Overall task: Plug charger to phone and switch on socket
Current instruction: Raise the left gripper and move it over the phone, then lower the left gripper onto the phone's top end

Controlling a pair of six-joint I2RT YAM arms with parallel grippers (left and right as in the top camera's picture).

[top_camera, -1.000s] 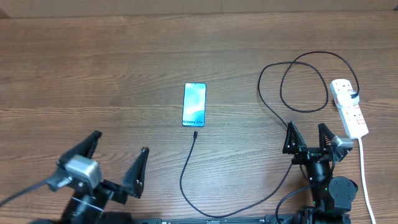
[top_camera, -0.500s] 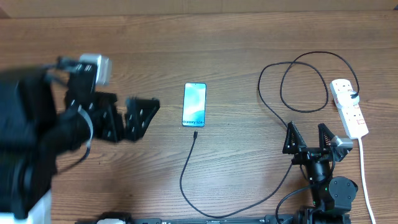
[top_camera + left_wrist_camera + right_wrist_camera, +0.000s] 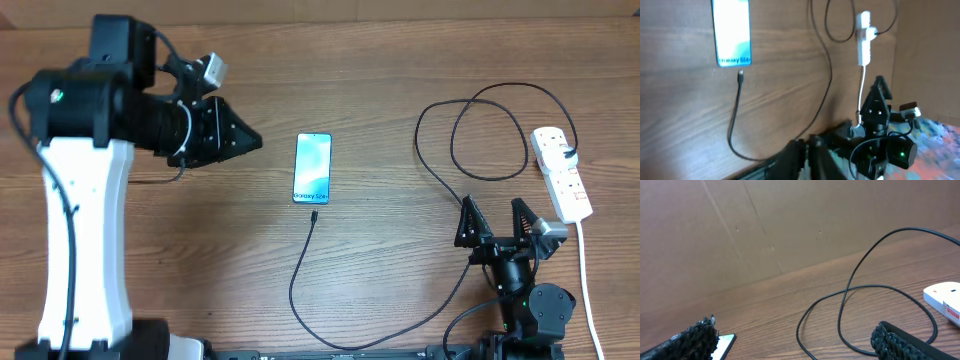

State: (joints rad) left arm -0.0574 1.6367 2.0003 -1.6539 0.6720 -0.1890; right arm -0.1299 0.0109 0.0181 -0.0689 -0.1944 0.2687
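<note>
right end effector: closest to the base, bottom right of the table, fingers spread wide with nothing between them, near the socket's near end

charger: thin black cable, curves up from the near edge to the connector tip, which lies just short of the phone's near end, lined up with it but looks unplugged

phone: flat mid-table, screen lit, port end facing the tip

left end effector: off to the left of the phone, apart from it, fingers pinched together on nothing, pointing toward the phone

socket: far right, white strip with a white plug in its far end and a white cord trailing back; the switches are too small to pick out from above

far loops: the rest of the charger coils between the phone and the socket, lots of slack

step in hand (my guess): getting the left side onto the tip, nothing plugged or switched yet

doing it well: open up before coming down, grab the cable right behind the tip so it can't flop, keep the tip flat and in line with the phone, then push straight in; the phone isn't braced, so go slow or it'll just slide away
</note>
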